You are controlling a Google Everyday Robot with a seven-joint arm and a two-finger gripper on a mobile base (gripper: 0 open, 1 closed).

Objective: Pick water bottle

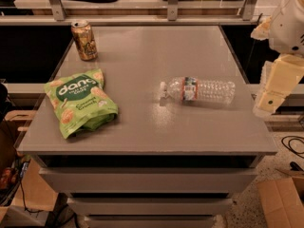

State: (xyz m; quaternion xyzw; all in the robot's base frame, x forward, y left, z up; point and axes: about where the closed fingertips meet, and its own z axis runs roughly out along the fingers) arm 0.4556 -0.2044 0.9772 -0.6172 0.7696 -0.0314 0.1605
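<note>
The water bottle is a small clear ribbed bottle with a white cap and a red-and-blue label band. It lies on its side right of the middle of the grey table, with its cap pointing left. My gripper, cream-coloured under a white wrist, hangs beyond the table's right edge. It is to the right of the bottle's base, apart from it and holding nothing.
A gold-brown drink can stands at the table's far left corner. A green chip bag lies near the front left. A shelf rail with metal posts runs behind the table. A cardboard box sits on the floor at the right.
</note>
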